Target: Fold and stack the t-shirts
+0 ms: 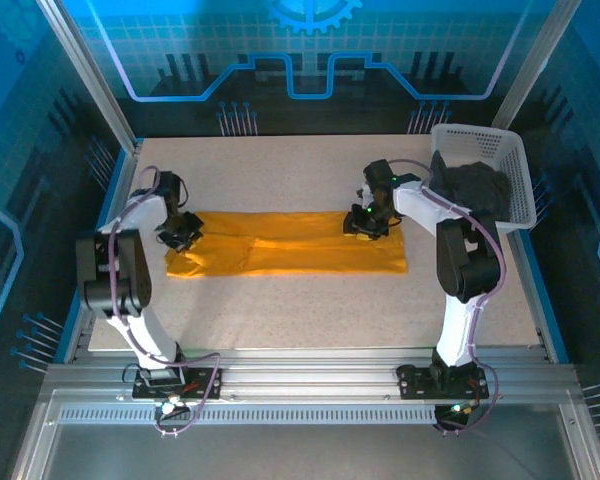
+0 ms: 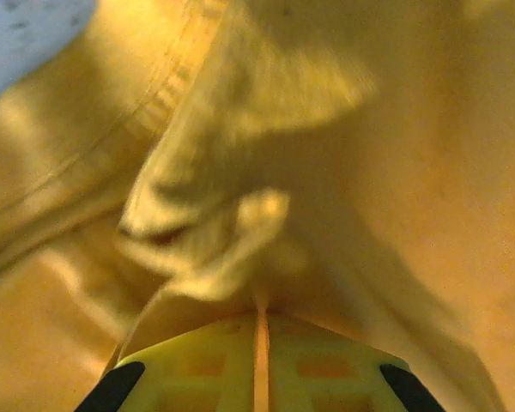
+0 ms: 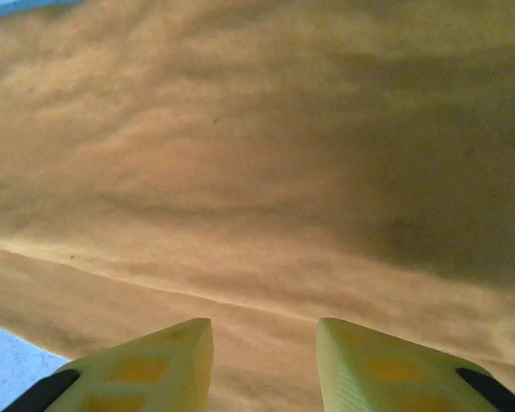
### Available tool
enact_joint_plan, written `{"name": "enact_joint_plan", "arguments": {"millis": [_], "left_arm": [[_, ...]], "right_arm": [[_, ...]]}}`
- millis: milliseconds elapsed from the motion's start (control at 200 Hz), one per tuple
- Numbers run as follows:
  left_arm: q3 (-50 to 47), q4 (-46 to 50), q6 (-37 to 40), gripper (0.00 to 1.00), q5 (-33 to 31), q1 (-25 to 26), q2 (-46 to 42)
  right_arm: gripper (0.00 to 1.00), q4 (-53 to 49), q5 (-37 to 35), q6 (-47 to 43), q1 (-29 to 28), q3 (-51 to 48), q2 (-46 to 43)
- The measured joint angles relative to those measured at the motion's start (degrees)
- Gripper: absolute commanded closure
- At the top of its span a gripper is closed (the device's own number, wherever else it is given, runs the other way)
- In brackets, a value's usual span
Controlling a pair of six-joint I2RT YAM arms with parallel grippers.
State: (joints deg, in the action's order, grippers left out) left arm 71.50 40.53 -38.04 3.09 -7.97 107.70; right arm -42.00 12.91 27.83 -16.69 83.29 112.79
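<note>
Orange-yellow t-shirt (image 1: 290, 255) lay as long strip; left gripper (image 2: 259, 321) nearly shut at its end to fold, right gripper (image 3: 264, 330) half-spread w/ nothing held.

- Top view: even overhead light falls on the table (image 1: 310, 300), shadows stay soft, and a blue glow sits on the walls (image 1: 40, 150).
- Left wrist view: the orange-yellow shirt (image 2: 395, 172) is blurred, with bright patches upper left.
- Right wrist view: soft focus, and a broad shadow darkens the cloth's right side.
</note>
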Motion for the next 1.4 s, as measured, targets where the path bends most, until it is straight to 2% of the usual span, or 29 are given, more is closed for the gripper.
{"name": "enact_joint_plan", "arguments": {"millis": [135,255,315,365,490,655,800,875,1095,1265,1401], "left_arm": [[8.13,0.94,0.68,0.87,-0.31,0.00,7.19],[13.18,-1.18,2.01,0.79,-0.24,0.07,10.73],[13.53,-2.23,2.56,0.72,-0.44,0.35,10.86],[13.55,-2.64,3.17,0.71,-0.94,0.96,10.45],[11.17,-3.56,2.10,0.77,-2.56,3.98,6.10],[3.15,-3.67,-5.60,0.83,-1.36,9.27,-3.04],[4.07,-3.17,-10.23,0.85,-0.13,10.45,2.23],[9.07,-1.60,-11.76,0.84,0.66,10.38,9.07],[35.56,0.28,-13.09,0.82,1.36,13.64,25.35],[57.51,-3.04,-13.55,0.79,5.09,19.67,39.65],[67.01,-8.63,-15.69,0.71,8.26,23.61,46.47]], "right_arm": [[0.65,-1.57,-3.06,-1.40,0.92,1.64,1.22],[0.68,-3.69,-6.60,-2.51,1.79,3.28,1.90],[0.69,-4.81,-8.66,-3.13,2.36,4.24,2.43],[0.70,-5.77,-10.40,-3.72,2.84,5.18,3.02],[0.73,-8.39,-14.73,-5.27,3.65,8.41,5.46],[0.75,-11.37,-19.65,-7.19,3.85,12.59,10.51],[0.76,-13.05,-21.55,-7.21,3.37,11.82,11.67],[0.75,-12.94,-22.47,-6.23,2.34,9.18,10.29],[0.74,-13.46,-22.75,0.79,-4.57,-4.90,1.66],[0.74,-12.68,-16.83,10.78,-12.37,-14.67,-4.70],[0.74,-11.23,-11.02,19.23,-17.57,-15.37,-5.05]]}}
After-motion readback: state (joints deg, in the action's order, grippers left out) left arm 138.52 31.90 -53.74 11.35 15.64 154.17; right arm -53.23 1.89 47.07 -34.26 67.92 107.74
